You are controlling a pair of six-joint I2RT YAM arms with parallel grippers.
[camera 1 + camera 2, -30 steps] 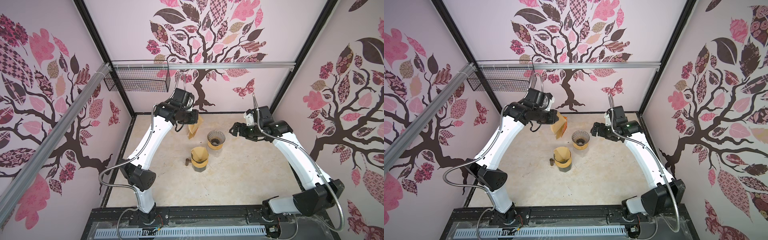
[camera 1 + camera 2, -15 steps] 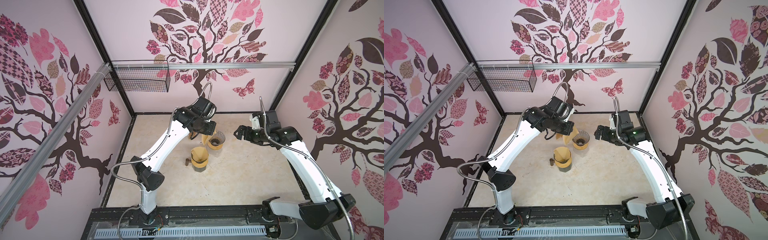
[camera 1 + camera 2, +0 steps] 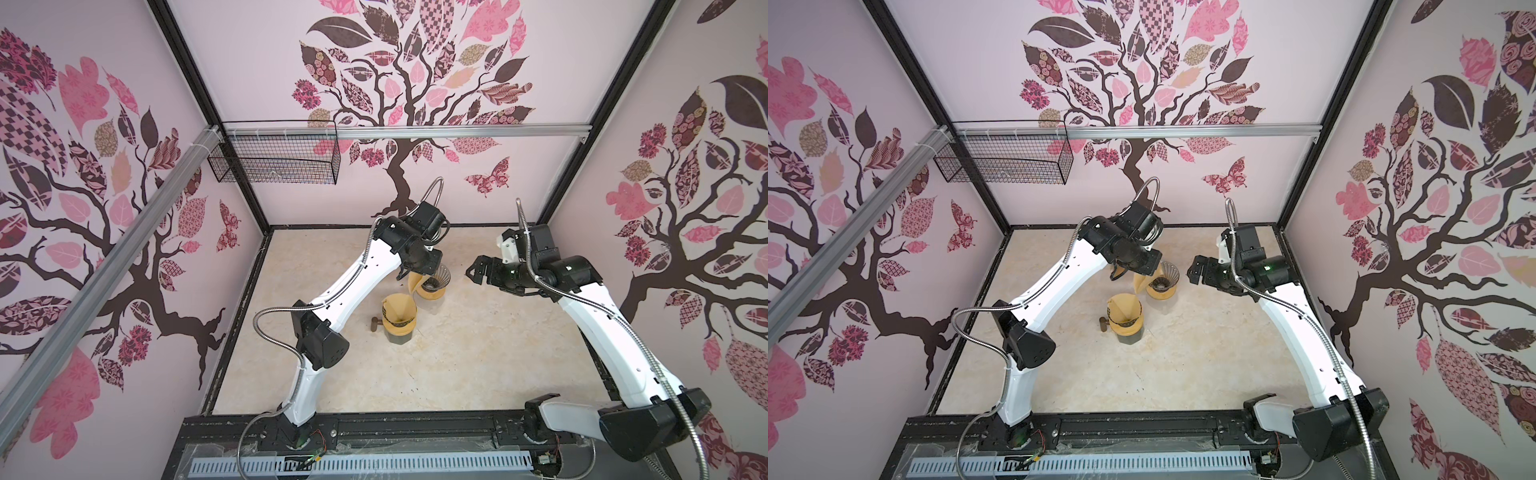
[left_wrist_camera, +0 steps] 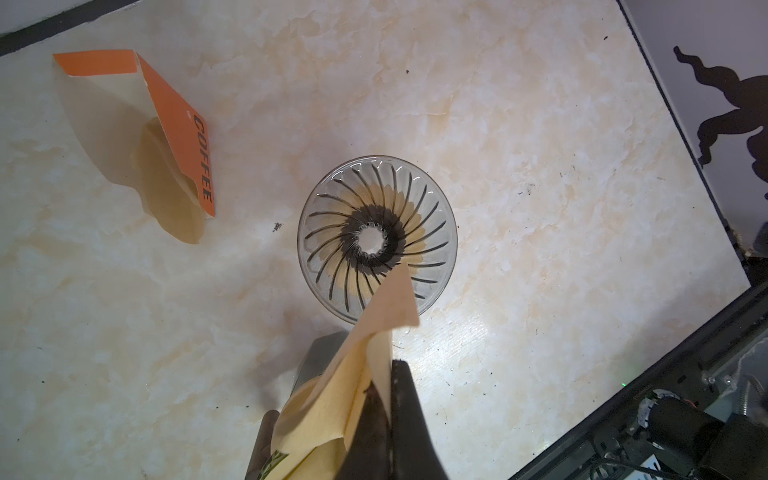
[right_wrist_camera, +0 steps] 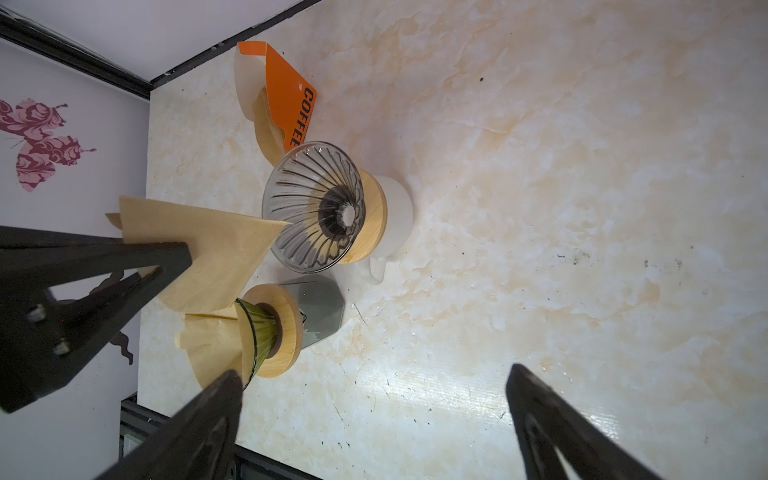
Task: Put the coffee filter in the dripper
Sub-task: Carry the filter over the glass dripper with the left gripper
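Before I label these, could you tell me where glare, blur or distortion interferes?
Right wrist view: a bright glare patch on the tabletop, and the right tool looms dark and soft. Left wrist view: the held coffee filter blurs near the lens. Both top views: the corner posts splay outward, wide-angle.

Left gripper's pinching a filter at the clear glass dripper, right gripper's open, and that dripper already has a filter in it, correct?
No: the clear glass dripper is empty, ribs and centre hole bare in the left wrist view. The left gripper does pinch a filter at its rim, and the right gripper is open.
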